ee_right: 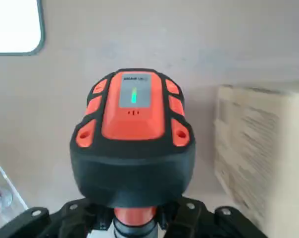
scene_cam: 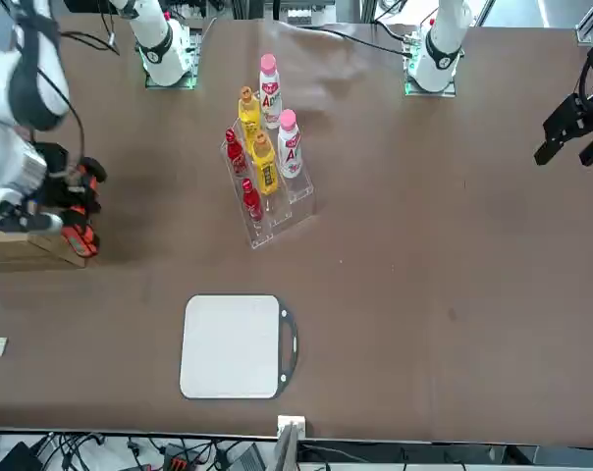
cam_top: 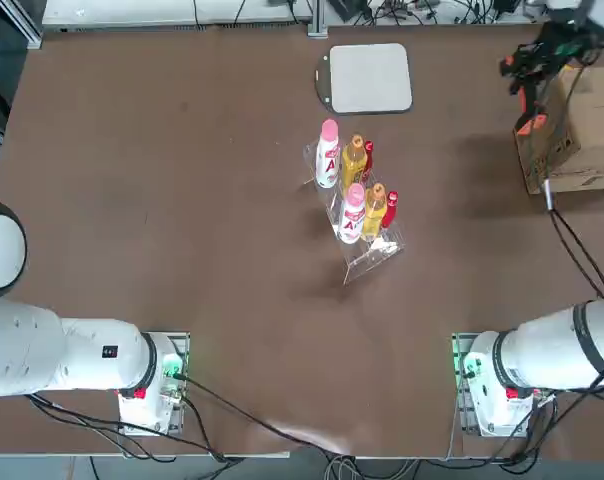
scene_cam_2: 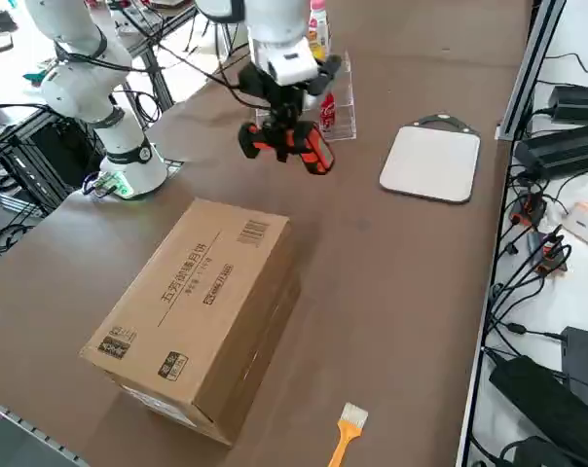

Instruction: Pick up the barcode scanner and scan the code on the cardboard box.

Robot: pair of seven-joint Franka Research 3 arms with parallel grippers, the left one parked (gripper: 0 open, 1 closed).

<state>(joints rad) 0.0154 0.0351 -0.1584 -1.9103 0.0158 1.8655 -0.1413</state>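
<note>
My right gripper [scene_cam_2: 284, 119] is shut on the barcode scanner [scene_cam_2: 292, 142] and holds it in the air above the table. The scanner hangs just beside the near end of the cardboard box [scene_cam_2: 202, 302], not touching it. From overhead, the scanner [cam_top: 527, 100] sits at the left edge of the box [cam_top: 587, 125], at the table's far right. In the wrist view the scanner's orange-and-black head [ee_right: 134, 129] fills the middle, a green light lit on it. The box's printed side [ee_right: 261, 158] stands close beside it. From the front, the scanner [scene_cam: 78, 221] hangs over the box's corner [scene_cam: 22, 250].
A clear rack with several bottles [cam_top: 354, 190] stands mid-table. A flat white board with a grey rim lies at the far edge. A small orange-handled brush [scene_cam_2: 348, 428] lies on the table beyond the box. A black cable [cam_top: 577, 250] trails from the arm's wrist toward the arm's base.
</note>
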